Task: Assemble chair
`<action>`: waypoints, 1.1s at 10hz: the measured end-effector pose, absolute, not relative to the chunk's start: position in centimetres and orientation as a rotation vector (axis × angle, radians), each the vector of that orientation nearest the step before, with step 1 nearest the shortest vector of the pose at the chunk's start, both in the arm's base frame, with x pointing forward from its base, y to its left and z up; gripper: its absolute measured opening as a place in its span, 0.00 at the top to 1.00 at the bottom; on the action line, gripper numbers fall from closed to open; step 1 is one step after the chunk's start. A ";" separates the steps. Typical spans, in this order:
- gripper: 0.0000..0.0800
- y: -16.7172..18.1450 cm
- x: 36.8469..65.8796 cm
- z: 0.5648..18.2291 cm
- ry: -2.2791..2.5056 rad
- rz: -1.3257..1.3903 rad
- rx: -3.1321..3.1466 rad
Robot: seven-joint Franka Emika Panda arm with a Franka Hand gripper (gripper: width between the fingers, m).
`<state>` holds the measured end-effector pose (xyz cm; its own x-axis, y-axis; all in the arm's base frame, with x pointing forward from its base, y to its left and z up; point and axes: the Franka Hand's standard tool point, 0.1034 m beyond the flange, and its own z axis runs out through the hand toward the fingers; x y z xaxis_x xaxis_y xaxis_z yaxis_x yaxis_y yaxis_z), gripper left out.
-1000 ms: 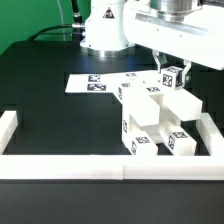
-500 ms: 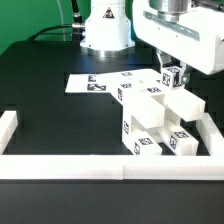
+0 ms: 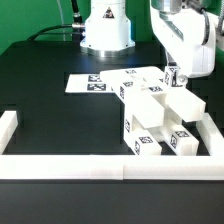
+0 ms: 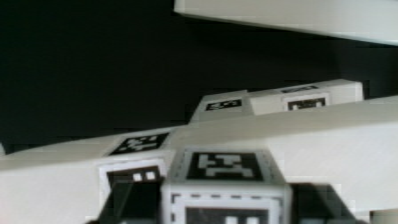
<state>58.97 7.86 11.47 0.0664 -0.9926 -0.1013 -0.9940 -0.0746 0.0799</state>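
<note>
The black desk [image 3: 50, 120] carries the flat marker board [image 3: 92, 84], and well apart from that board, across the desk's near edge, runs a long white border rail [image 3: 70, 165], its ends turned back boardward.

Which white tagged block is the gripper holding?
The small white plastic block with the black-and-white square tag, pinched in the gripper. The other white tagged chair pieces sit stacked together on the black table.

the blurred wrist view shows the jaws and the tagged chair piece [image 4: 224, 170] between them.
</note>
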 end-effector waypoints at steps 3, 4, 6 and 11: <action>0.64 8.3 59.0 11.5 2.374 0.211 -2.036; 0.64 8.5 59.1 11.6 2.436 0.211 -1.958; 0.64 8.5 59.1 11.5 2.442 0.209 -1.950; 0.19 8.6 59.3 11.6 2.149 0.187 -2.241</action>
<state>59.33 8.57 11.59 0.0382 -0.9934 -0.1083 -0.9971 -0.0450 0.0608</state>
